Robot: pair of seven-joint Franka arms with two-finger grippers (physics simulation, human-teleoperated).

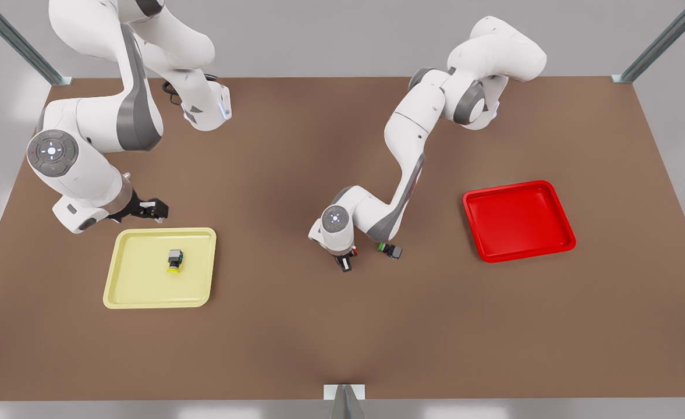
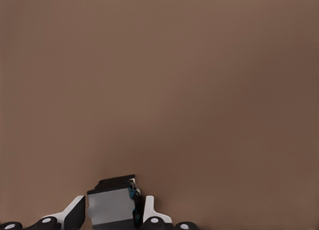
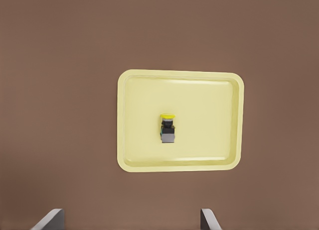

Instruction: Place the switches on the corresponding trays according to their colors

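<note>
My left gripper (image 1: 346, 265) pinched the tiny, light, stiff red-capped switch (image 2: 112, 206) by its flat grey sides, well short of the bright red plastic tray (image 1: 517, 220), while my right gripper (image 1: 155, 210) waited wide open and empty.

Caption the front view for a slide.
Yellow switch lies in the yellow tray; left gripper grips a switch near the green switch; red tray empty.

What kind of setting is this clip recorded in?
Probably a simulated tabletop sorting bench: a bare brown table with metal frame struts at its corners, two white arms, a yellow tray and a red tray.
</note>
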